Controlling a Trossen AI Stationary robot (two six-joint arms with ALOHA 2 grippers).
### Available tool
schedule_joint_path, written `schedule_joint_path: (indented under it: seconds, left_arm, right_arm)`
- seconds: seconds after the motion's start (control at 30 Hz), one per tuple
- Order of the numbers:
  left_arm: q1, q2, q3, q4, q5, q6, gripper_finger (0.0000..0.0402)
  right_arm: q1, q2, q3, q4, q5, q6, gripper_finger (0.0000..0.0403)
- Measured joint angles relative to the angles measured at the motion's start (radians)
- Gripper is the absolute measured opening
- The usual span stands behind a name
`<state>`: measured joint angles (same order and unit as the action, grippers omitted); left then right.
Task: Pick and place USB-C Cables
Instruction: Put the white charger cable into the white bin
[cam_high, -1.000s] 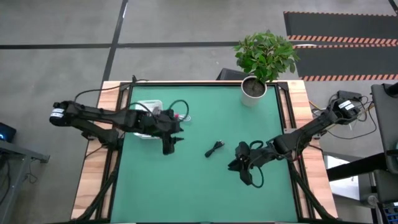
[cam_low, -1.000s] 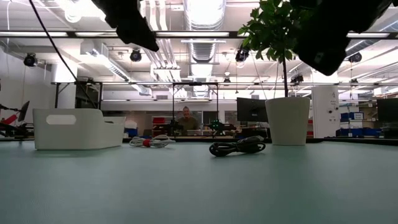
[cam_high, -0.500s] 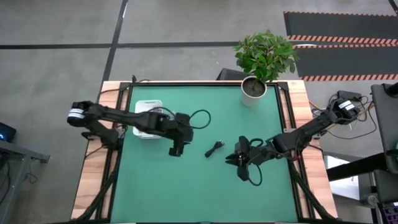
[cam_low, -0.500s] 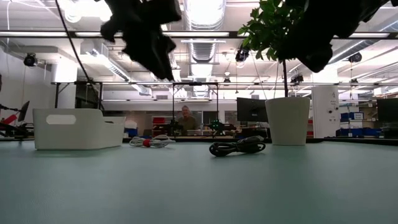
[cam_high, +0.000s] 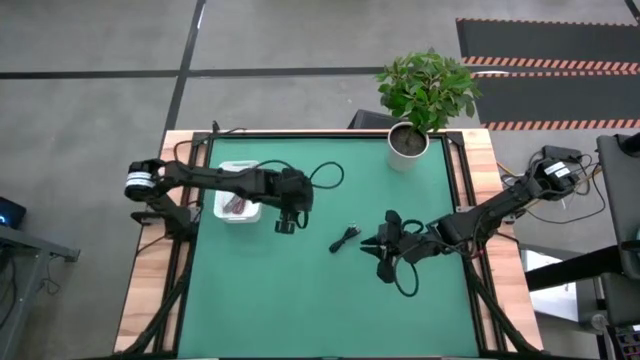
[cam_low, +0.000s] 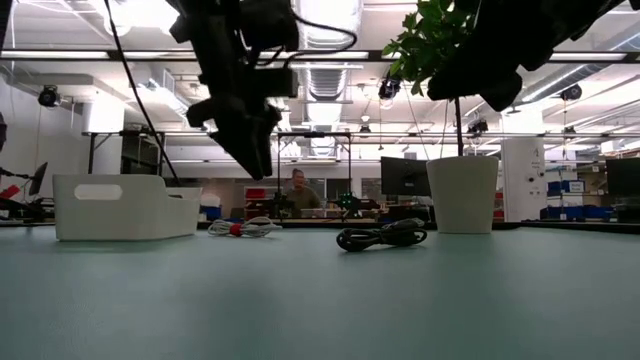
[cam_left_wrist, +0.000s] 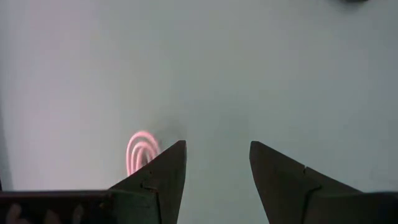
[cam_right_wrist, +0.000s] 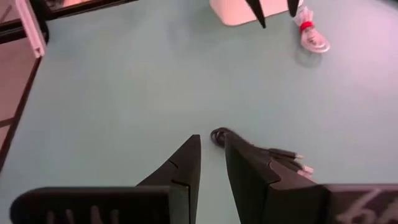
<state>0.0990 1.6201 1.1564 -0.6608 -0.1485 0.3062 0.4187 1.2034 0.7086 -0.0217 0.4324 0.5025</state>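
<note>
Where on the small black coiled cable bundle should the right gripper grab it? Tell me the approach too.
Grip the black cable bundle across its bunched middle, descending from straight above. It lies flat on the green table, loop at one end and plugs trailing at the other. The right gripper hangs beside it, narrowly open.

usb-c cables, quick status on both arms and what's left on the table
Left gripper open, empty, above the white cable with red tie. Right gripper nearly shut, empty, by the black cable. Red cable in the tray. Nothing blocking.
</note>
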Motion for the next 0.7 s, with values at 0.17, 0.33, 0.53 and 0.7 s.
schedule_joint_path:
  seconds: [0.17, 0.33, 0.53, 0.7]
  left_arm:
    - [0.039, 0.001, -0.001, -0.009, 0.004, 0.052, 0.0162]
    - [0.076, 0.001, 0.000, 0.002, 0.006, 0.103, 0.0162]
    - [0.131, 0.001, -0.002, 0.024, 0.003, 0.160, 0.0162]
    - [0.142, 0.001, -0.005, 0.025, 0.004, 0.213, 0.0161]
  right_arm:
    - [-0.003, 0.000, 0.000, 0.009, 0.073, -0.064, 0.0066]
    - [-0.004, 0.003, 0.000, 0.012, 0.112, -0.093, 0.0066]
    - [-0.003, 0.003, 0.000, 0.012, 0.118, -0.091, 0.0066]
    - [-0.003, 0.003, 0.000, 0.012, 0.119, -0.095, 0.0066]
